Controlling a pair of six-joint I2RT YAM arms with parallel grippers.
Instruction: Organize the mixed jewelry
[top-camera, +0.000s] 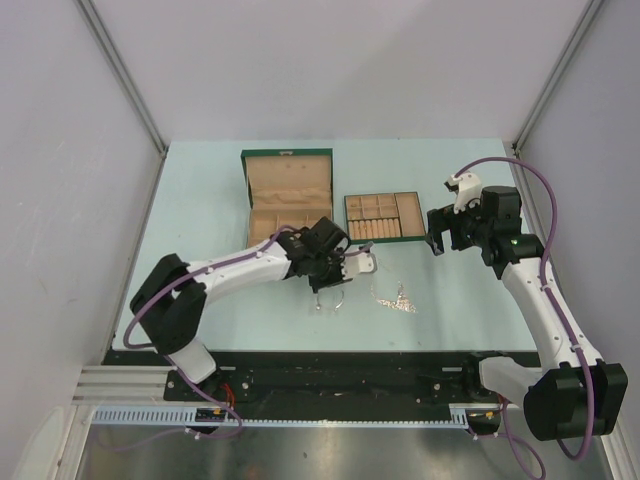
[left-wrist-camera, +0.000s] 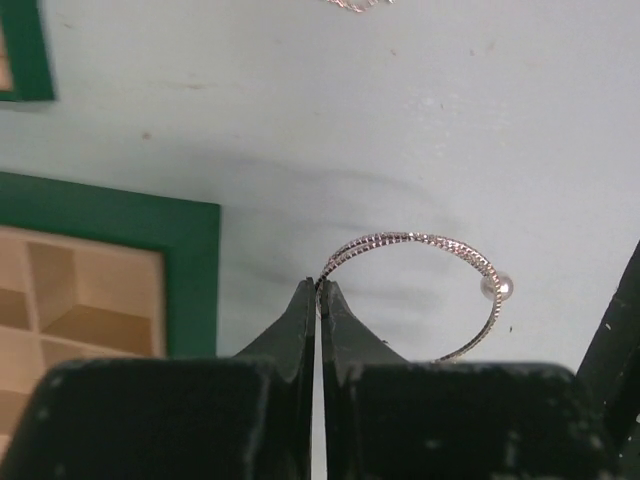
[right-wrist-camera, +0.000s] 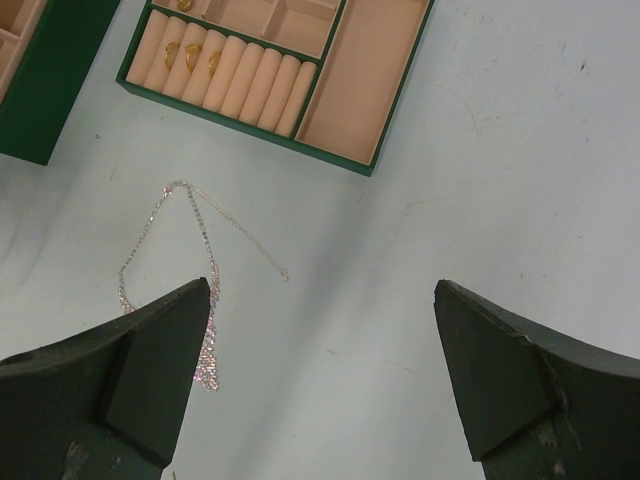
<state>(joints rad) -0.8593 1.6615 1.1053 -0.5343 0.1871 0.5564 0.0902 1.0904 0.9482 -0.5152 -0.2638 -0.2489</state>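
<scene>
A thin silver bangle (left-wrist-camera: 420, 238) with a small pearl bead (left-wrist-camera: 497, 288) is pinched by its rim at the tips of my left gripper (left-wrist-camera: 318, 285), which is shut on it. From above, that gripper (top-camera: 335, 270) sits just in front of the green box, with the bangle (top-camera: 334, 299) below it. The chain necklace (top-camera: 395, 297) lies loose on the table to the right. In the right wrist view the necklace (right-wrist-camera: 205, 235) and its sparkly pendant (right-wrist-camera: 210, 350) lie beside the left finger. My right gripper (right-wrist-camera: 325, 290) hangs wide open above bare table, holding nothing.
The open green box (top-camera: 288, 195) with tan compartments stands mid-table, its corner (left-wrist-camera: 190, 270) close to my left fingers. The small divided tray (top-camera: 385, 215) sits to its right; gold rings (right-wrist-camera: 175, 50) rest in its rolls. My right gripper (top-camera: 437, 238) hovers just right of the tray.
</scene>
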